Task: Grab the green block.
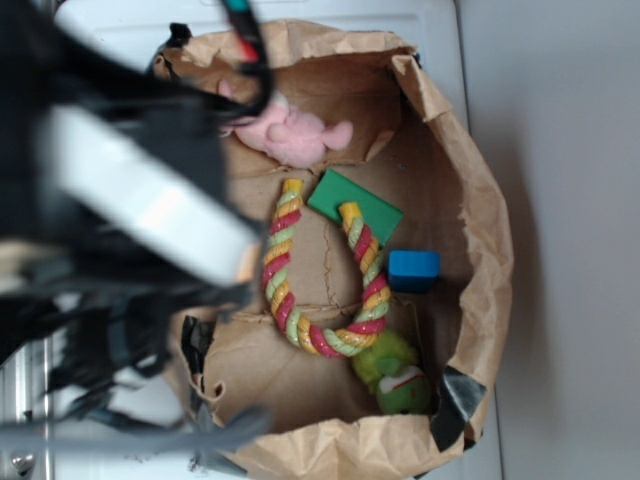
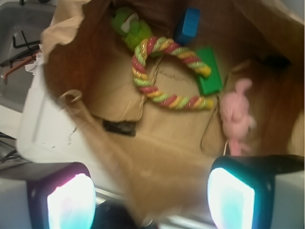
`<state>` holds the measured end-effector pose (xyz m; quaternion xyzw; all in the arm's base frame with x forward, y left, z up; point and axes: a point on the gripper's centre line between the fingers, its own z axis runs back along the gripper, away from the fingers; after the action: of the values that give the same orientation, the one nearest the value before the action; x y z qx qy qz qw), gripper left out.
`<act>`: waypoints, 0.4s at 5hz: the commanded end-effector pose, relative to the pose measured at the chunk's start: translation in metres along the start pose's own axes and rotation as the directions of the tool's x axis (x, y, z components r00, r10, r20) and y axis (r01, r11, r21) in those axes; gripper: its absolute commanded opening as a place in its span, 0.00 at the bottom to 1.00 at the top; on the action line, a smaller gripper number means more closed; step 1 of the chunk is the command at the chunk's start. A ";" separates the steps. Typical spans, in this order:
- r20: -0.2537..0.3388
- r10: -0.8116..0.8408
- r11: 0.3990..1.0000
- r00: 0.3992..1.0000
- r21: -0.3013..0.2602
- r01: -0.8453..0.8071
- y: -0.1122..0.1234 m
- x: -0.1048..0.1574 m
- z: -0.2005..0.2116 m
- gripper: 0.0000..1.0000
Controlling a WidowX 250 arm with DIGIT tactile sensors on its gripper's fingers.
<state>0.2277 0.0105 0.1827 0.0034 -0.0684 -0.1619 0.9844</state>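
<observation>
nothing grabbed yet: the gripper (image 2: 150, 200) hangs above the paper bag's (image 1: 480, 190) rim, jaws apart and empty; the green block (image 2: 209, 71) lies untouched mid-floor, one rope toy (image 2: 167, 71) end overlapping it.

My exterior camera looks steeply down into the crumpled brown paper bag (image 1: 480, 200), with the blurred black arm (image 1: 110, 200) close at nine o'clock. My wrist camera sits near the bag's rim, facing in toward twelve o'clock. Both share the striped rope loop (image 1: 325, 275) (image 2: 167, 71) on the bag's floor.
</observation>
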 end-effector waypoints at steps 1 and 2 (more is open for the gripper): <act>0.030 0.040 0.999 0.999 0.028 -0.040 0.030 0.031 -0.011 1.00; 0.032 0.020 1.000 0.999 0.021 -0.020 0.031 0.040 -0.029 1.00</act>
<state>0.2742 0.0286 0.1459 0.0015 -0.0617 -0.1484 0.9870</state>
